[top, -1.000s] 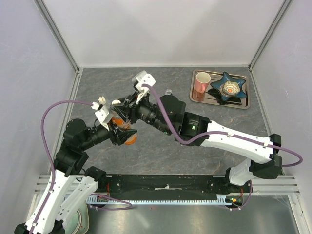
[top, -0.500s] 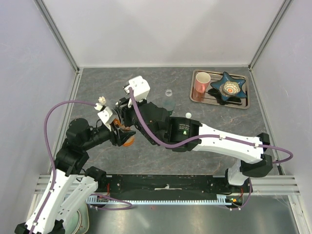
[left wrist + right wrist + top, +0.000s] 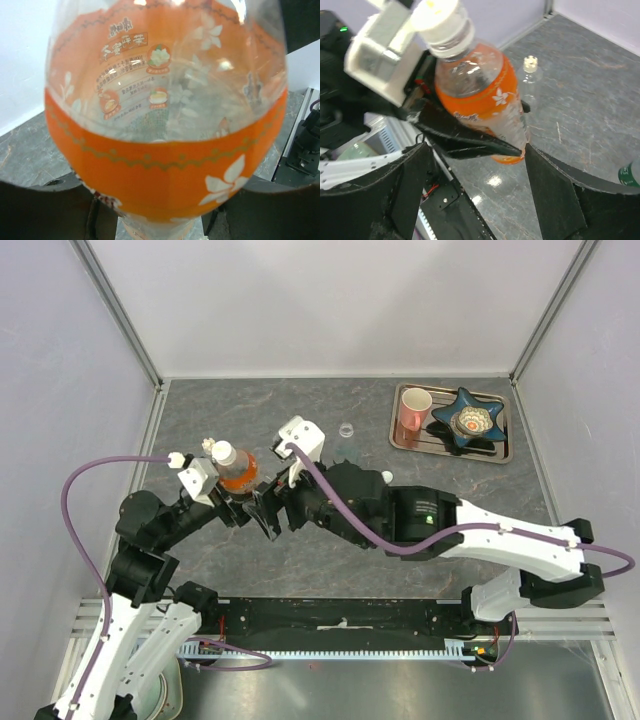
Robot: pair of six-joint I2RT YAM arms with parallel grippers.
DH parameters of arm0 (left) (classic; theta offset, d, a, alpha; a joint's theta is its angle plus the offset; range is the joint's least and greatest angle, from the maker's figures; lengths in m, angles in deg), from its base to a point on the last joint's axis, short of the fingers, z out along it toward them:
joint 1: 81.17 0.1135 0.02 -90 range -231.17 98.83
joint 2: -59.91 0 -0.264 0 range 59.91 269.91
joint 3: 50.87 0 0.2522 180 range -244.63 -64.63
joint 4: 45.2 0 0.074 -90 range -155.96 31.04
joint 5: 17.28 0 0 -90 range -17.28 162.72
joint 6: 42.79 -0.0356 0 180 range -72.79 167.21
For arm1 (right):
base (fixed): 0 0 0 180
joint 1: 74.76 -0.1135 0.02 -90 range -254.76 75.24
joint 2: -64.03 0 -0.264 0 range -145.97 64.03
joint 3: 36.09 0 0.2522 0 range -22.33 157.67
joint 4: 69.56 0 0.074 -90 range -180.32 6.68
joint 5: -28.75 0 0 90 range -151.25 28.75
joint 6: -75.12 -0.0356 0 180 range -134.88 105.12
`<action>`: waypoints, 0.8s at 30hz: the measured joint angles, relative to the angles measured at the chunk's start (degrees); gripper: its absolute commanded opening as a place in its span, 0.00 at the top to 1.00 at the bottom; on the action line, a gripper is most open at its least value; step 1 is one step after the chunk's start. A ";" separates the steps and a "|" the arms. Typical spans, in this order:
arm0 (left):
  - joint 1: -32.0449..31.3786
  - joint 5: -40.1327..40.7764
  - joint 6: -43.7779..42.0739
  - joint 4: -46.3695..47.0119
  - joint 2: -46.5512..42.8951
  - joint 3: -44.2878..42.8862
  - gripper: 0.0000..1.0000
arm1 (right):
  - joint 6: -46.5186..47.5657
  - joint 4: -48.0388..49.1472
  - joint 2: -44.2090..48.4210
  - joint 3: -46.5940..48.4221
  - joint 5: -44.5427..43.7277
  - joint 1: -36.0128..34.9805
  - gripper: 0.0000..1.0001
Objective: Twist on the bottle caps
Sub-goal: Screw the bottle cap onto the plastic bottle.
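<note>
At the bottom of the right wrist view, the right gripper [image 3: 476, 150] has its two dark fingers [image 3: 405, 190] spread wide and touching nothing. A second ago it was pinched narrow over the top of the bottle, in the tangle of both arms at centre left of the overhead view. Now it has let go and backed off toward the lower part of the frame.

Just beyond its fingertips, up the middle of that view, the orange bottle [image 3: 480, 85] leans to the upper left with a white cap [image 3: 440, 17] sitting on its neck. The left gripper [image 3: 155, 205] is clamped round the bottle's lower body and holds it there. To my eye that release means one turn of the cap has ended. Whether it is tight, I can't tell.

Further out, the tiny clear bottle [image 3: 530, 75] stands on the table [image 3: 200, 400] at the upper right of the wrist view. The green-labelled bottle [image 3: 631, 175] peeks in at the right edge. From above, what looks like a loose cap [image 3: 386, 476] lies near the centre, so I'd judge there is more capping left to do.
</note>
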State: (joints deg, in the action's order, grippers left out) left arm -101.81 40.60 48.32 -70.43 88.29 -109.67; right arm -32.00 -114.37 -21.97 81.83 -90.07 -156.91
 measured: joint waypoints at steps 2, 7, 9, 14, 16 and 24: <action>0.07 -0.70 0.02 0.17 0.00 0.00 0.98 | 1.51 0.02 1.75 -0.57 2.89 -0.02 0.18; 0.33 -10.34 0.04 0.31 0.37 0.00 0.98 | 8.31 0.15 5.86 -0.50 19.30 3.21 0.15; 0.33 -16.96 0.20 0.46 0.74 0.04 0.98 | 10.78 -0.09 7.10 0.15 27.15 6.05 0.15; 0.31 -33.09 1.03 0.81 1.05 0.70 0.98 | 14.32 0.00 7.52 3.85 43.89 14.58 0.13; 0.31 -37.88 1.27 0.87 1.05 1.20 0.98 | 14.93 0.02 6.64 5.57 49.94 17.07 0.13; 0.31 -46.69 2.10 0.87 1.25 2.16 0.98 | 15.43 1.03 -0.83 9.86 69.55 18.93 0.13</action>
State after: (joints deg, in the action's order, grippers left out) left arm -101.51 -6.09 50.42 -69.55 89.53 -107.50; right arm -16.57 -113.34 -22.80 91.69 -20.52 -137.98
